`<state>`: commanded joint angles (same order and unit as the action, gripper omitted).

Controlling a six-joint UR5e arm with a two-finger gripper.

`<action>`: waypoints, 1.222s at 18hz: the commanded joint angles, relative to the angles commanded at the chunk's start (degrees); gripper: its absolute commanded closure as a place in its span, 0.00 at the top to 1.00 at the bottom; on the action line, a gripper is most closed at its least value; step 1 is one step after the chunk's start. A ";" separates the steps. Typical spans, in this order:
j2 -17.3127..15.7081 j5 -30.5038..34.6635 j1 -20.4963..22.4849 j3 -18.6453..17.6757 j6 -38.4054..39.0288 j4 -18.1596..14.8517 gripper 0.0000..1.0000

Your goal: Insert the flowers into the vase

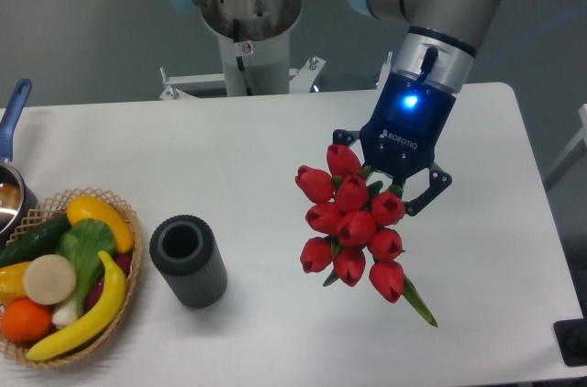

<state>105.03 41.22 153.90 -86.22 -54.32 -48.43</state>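
Observation:
The flowers [353, 231], a bunch of red tulip buds with green stems, hang over the table right of centre. A green stem end [420, 304] sticks out to the lower right. My gripper [383, 187] comes down from above and behind and is shut on the flowers; the buds hide its fingertips. The vase [188, 260], a short dark ribbed cylinder with a round open mouth, stands upright on the table to the left of the flowers, well apart from them. The bunch looks wider than the vase's mouth.
A wicker basket [134, 268] with a banana, an orange and vegetables sits at the front left, close beside the vase. A pot with a blue handle [13, 112] is at the left edge. The arm's base [249, 20] stands behind the table.

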 joint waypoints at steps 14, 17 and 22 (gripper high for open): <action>0.00 0.09 -0.26 0.00 0.00 0.00 0.43; 0.09 0.09 -0.35 0.09 0.00 0.00 0.43; 0.18 0.00 -0.26 0.53 0.00 0.00 0.43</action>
<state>105.20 41.22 153.63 -85.69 -54.32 -48.43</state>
